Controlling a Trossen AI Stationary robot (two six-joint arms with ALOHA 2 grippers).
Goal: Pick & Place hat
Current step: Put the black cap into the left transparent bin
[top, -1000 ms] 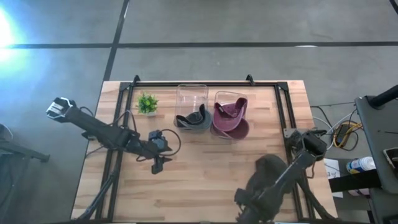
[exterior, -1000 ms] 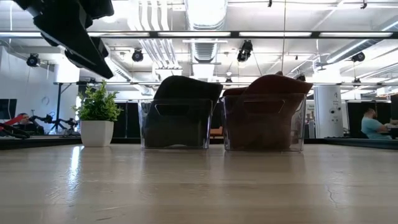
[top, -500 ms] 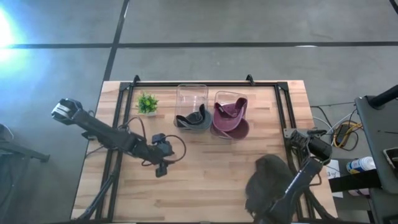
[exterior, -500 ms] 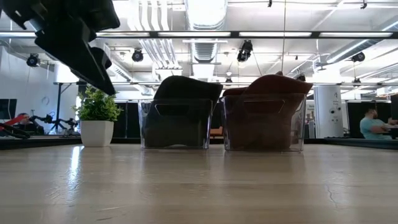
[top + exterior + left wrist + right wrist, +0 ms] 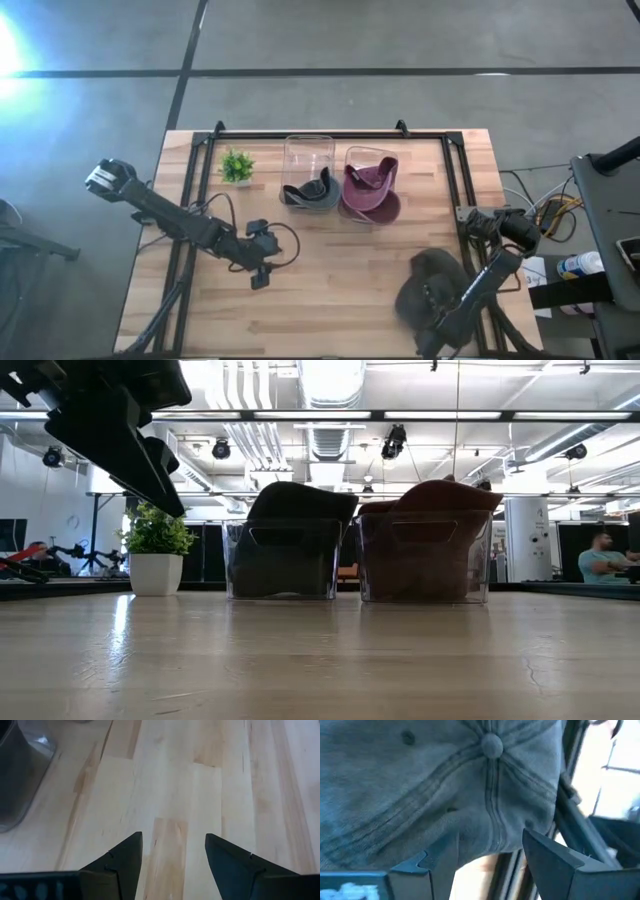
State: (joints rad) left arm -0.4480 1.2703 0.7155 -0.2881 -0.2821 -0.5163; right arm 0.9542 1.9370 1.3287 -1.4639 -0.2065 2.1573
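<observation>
**Right arm lines up on the grey cap**

While the right gripper hangs just above the grey cap at the near right of the table, its fingers are partly open with nothing between them. To my eye the step in hand is the reach for that cap. It would go best if the fingers came down onto the soft crown and gathered a fold of cloth, keeping off the metal frame that runs along the table's right edge just beside the cap. A pinch near the seam below the top button looks likely to hold. From the wrist camera, the crown fills the space ahead of the fingers, the button lying beyond the tips and the cap's edge passing between them; I cannot tell whether they touch the cloth.

Two clear bins stand at the far middle, the left bin holding a dark cap, the right bin a maroon one. The left gripper, also partly open and empty, hovers over bare wood near the left bin.
</observation>
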